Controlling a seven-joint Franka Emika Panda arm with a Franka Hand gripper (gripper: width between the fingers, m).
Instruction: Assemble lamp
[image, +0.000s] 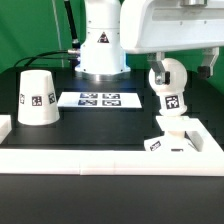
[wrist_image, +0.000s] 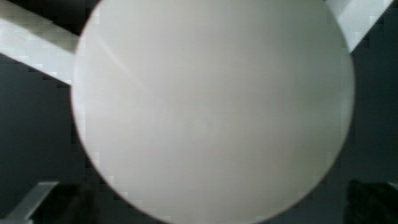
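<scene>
The white bulb (image: 167, 80) stands upright on the flat square base (image: 180, 138) at the exterior view's right, with a tag on its neck and one on the base's edge. The tapered shade (image: 38, 97) stands mouth down at the exterior view's left, apart from them. My gripper (image: 180, 66) hangs right over the bulb's round head, jaws spread wide to either side of it. In the wrist view the bulb's head (wrist_image: 205, 110) fills the picture. The dark fingers (wrist_image: 36, 200) show only at the corners, apart from the bulb.
The marker board (image: 98, 99) lies flat between the shade and the bulb. The robot's white body (image: 100, 45) stands behind it. A low white wall (image: 100, 160) runs along the table's front and sides.
</scene>
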